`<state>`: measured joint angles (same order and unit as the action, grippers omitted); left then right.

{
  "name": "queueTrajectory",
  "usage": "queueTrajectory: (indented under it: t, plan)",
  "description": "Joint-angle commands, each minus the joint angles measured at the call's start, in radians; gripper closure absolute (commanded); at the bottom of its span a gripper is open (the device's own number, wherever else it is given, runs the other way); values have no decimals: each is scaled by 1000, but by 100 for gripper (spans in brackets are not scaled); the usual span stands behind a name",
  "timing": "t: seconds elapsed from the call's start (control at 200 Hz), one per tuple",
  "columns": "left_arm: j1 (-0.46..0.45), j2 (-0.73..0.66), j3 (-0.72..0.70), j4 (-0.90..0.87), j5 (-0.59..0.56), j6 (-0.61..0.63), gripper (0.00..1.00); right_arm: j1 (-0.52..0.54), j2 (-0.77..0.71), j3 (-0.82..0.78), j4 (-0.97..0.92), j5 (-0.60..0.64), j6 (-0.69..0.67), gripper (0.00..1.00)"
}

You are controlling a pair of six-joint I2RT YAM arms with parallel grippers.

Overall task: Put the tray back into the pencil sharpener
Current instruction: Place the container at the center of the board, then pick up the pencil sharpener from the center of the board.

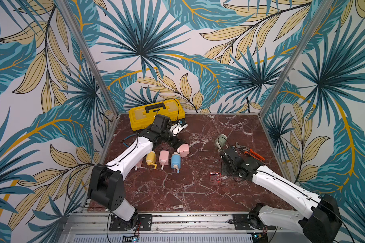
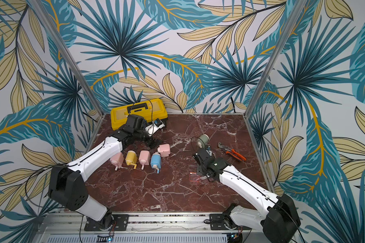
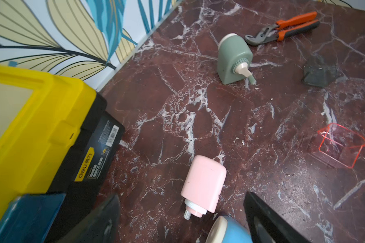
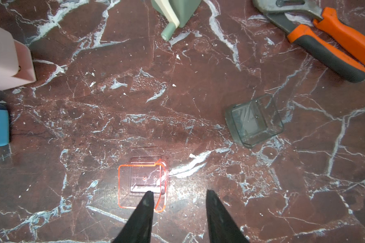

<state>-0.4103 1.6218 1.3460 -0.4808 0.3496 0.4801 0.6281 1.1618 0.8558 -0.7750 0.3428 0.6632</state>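
A clear red tray (image 4: 135,178) lies flat on the marble, also seen in a top view (image 1: 215,175) and the left wrist view (image 3: 341,147). My right gripper (image 4: 179,193) hangs open over it, one finger above the tray's inside, the other beyond its wall. A clear grey tray (image 4: 254,120) lies apart to one side. A green pencil sharpener (image 1: 221,141) stands behind my right wrist. A pink sharpener (image 3: 204,185) lies beside the blue one just ahead of my open left gripper (image 3: 180,194), which holds nothing.
Several sharpeners, yellow (image 1: 151,157), pink (image 1: 164,157) and blue (image 1: 175,161), lie in a row beside my left arm. A yellow toolbox (image 1: 156,112) stands at the back left. Orange-handled pliers (image 1: 252,152) lie at the right.
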Motion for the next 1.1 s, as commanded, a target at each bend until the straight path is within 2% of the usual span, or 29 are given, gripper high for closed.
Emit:
queueTrajectory:
  t: [0.0,0.195,0.426,0.811,1.097]
  plan:
    - [5,55,57,-139,58,123,6,-4,-15,-23,-40,36,25,57]
    - [1,147,106,-192,88,151,5,-9,-1,-19,-30,22,22,57]
    - [1,266,198,-213,9,190,5,-10,-6,-28,-26,12,33,57]
    - [-8,362,259,-336,45,283,3,-12,-13,-42,-24,9,45,57]
    - [-31,433,304,-360,31,317,13,-12,-15,-47,-24,7,51,57]
